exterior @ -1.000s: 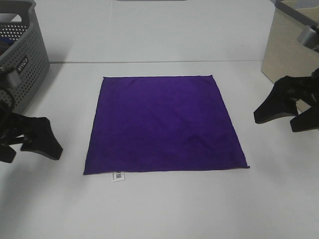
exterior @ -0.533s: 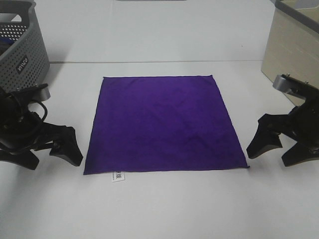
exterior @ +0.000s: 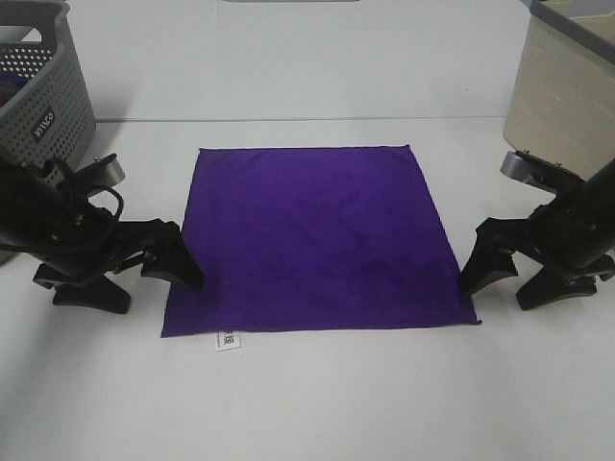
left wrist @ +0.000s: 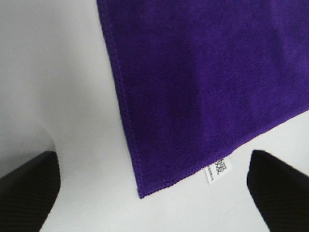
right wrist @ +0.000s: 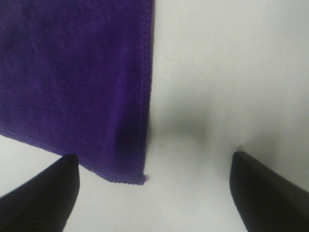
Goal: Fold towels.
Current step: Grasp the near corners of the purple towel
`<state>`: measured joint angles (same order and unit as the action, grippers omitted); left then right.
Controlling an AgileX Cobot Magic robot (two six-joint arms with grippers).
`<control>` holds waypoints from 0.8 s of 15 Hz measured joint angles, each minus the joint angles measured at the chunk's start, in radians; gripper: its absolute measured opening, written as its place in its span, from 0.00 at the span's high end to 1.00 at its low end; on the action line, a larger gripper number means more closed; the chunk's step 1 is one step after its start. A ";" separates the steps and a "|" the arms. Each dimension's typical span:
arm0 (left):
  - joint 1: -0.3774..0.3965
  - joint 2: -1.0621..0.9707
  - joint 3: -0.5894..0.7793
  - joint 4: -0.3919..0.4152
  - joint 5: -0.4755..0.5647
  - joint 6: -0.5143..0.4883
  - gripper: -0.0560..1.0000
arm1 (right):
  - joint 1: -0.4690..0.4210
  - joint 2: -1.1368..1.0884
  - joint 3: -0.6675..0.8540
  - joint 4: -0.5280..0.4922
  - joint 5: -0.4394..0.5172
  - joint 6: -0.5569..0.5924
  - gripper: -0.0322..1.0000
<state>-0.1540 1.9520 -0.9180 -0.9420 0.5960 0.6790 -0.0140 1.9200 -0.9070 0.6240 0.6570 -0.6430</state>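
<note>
A grey perforated basket [exterior: 43, 96] stands at 10 o'clock. The left gripper [exterior: 139, 285], jaws spread wide and empty, straddles the 7 o'clock corner of the purple towel [exterior: 312, 235]. The towel lies flat at the centre of the white table [exterior: 317, 403], its white tag [exterior: 228, 339] beside that corner. The right gripper [exterior: 507, 286], likewise spread and empty, straddles the 5 o'clock corner.

Bright, even light; soft shadows (towel [right wrist: 72, 72] blurred in right wrist view).
</note>
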 joint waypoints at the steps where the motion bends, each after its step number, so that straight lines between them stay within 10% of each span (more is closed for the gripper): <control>1: 0.000 0.009 -0.004 -0.014 0.003 0.014 0.01 | 0.000 0.022 -0.024 0.009 0.017 -0.006 0.17; 12: 0.000 0.011 -0.006 0.008 0.023 0.046 0.01 | 0.000 0.097 -0.085 0.075 0.078 -0.022 0.18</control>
<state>-0.1540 1.9630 -0.9240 -0.9340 0.6190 0.7250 -0.0140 2.0170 -0.9920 0.6990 0.7350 -0.6650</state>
